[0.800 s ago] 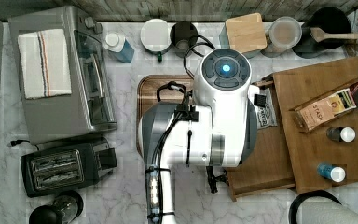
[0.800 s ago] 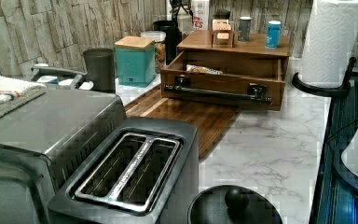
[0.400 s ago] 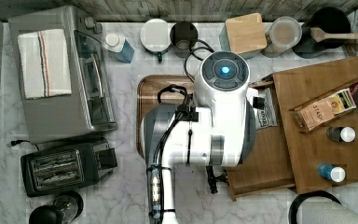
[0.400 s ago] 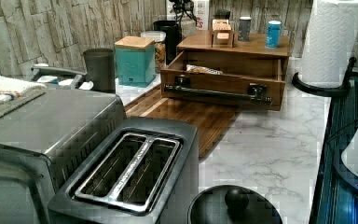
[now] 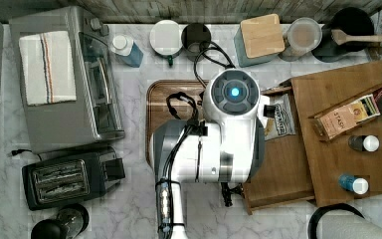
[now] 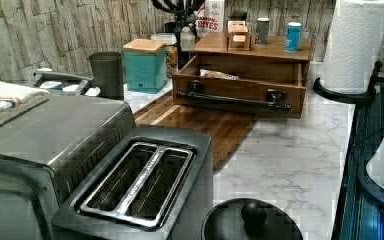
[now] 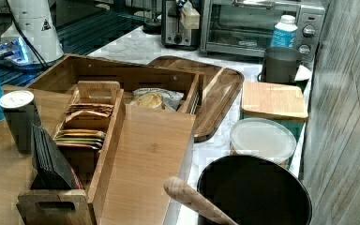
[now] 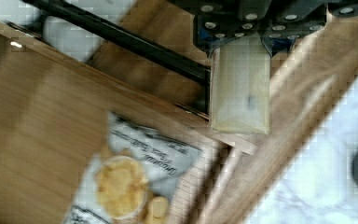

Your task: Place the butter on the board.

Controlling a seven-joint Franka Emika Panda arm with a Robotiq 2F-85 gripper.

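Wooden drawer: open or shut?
Open: the wooden drawer stands pulled out over the board, a chip bag lying inside.

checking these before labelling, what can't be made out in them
- Top view: the arm covers the middle of the board and part of the drawer.
- Wrist view: the butter sits in the end effector, its upper end hidden by the fingers; the chip bag is cut off by the picture's edge.
- Right view: the butter is small and far off.
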